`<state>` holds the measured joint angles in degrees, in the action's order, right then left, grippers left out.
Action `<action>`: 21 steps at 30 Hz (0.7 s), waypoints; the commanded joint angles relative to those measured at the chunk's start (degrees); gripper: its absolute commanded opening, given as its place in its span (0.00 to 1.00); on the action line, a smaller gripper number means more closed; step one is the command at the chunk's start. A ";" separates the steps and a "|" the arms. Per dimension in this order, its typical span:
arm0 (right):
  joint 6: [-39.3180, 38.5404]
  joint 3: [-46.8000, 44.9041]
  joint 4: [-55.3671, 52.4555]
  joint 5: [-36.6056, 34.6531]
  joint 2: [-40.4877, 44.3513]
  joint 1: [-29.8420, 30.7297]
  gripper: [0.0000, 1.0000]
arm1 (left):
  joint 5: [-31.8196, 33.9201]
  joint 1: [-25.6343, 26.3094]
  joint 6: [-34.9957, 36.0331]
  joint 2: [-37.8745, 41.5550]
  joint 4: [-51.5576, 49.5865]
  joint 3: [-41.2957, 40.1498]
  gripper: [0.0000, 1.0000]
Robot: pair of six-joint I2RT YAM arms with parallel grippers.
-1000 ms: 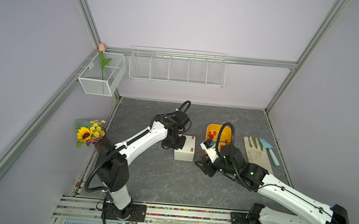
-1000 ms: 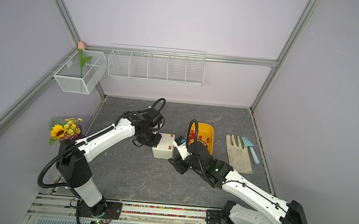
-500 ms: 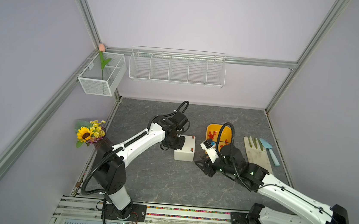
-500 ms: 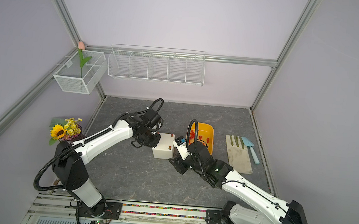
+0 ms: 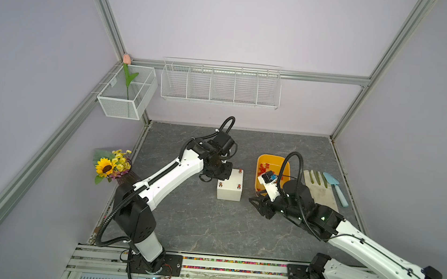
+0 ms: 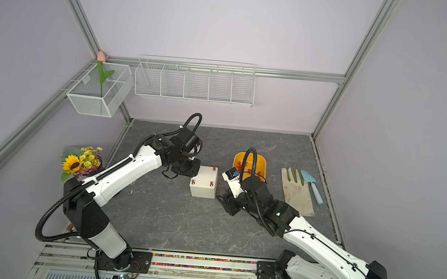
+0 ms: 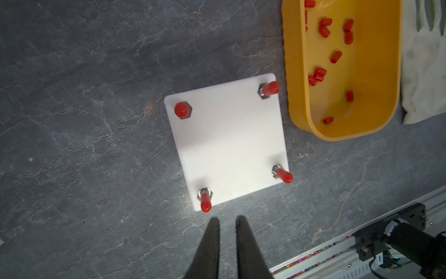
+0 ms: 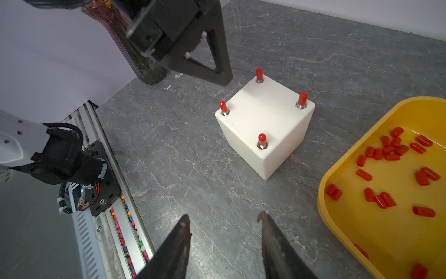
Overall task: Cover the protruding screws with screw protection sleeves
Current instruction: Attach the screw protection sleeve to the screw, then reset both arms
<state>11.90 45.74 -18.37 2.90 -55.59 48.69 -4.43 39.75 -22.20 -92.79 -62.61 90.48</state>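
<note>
Higher than a second before, the left gripper was still moving just beside the white box, jaws a narrow, empty slit, while the right gripper stood wide and empty. Red screw protection sleeves hid all four protruding screws except their bases. Spares lay in the yellow tray, cut off in both wrist views.

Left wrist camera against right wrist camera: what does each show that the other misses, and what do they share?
Only the left wrist view shows the white box straight from above, the edge of the pale glove, and the left gripper from behind its own tips, slightly apart and empty. Only the right wrist view shows the box's side walls, the dark vase, and the right gripper, open and empty. Both show red sleeves on all four screws and the yellow tray holding loose sleeves.
</note>
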 commanded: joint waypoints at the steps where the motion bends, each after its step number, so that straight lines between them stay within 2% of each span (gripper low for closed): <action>1: -0.48 0.49 -1.78 -1.91 1.35 -1.27 0.56 | -0.50 -0.02 -2.09 4.81 1.51 0.99 0.23; 3: -0.38 0.49 -2.04 -2.13 1.71 -2.20 0.60 | -0.52 -0.09 -3.01 7.48 4.22 -0.78 0.30; 6: -0.20 1.04 -3.06 -2.08 1.89 -4.14 0.66 | 0.99 -0.36 -4.52 13.00 11.07 -6.36 0.45; 7: -0.25 1.27 -3.45 -2.30 1.89 -4.73 0.71 | 1.62 -0.58 -4.95 15.16 13.76 -8.60 0.51; 8: -0.27 1.50 -3.71 -2.58 1.88 -5.19 0.90 | 1.80 -0.93 -5.42 17.00 15.73 -10.47 0.57; 9: -0.16 1.70 -3.98 -2.87 1.98 -5.61 0.89 | 1.98 -1.65 -5.98 18.21 16.44 -11.50 0.59; 10: -0.03 1.96 -4.32 -3.14 1.98 -6.22 0.89 | 2.05 -2.53 -6.59 19.42 16.84 -12.52 0.66; 11: 0.13 2.23 -4.61 -3.76 2.05 -6.53 0.89 | 2.23 -3.34 -6.87 20.57 17.35 -13.48 0.78; 12: 0.13 2.42 -4.85 -4.37 2.07 -6.85 0.89 | 3.03 -3.93 -7.23 21.47 17.55 -14.27 1.00; 17: 1.21 3.33 -6.13 -11.17 2.53 -9.00 0.89 | 10.76 -6.62 -8.29 28.55 22.48 -22.36 0.99; 21: 3.75 3.18 -6.76 -18.36 2.72 -13.00 0.89 | 17.43 -10.86 -10.23 34.10 27.90 -30.88 0.99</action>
<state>13.30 47.70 -23.62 -8.29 -53.65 37.87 5.96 30.83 -30.11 -61.43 -40.14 63.13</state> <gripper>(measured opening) 0.894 0.993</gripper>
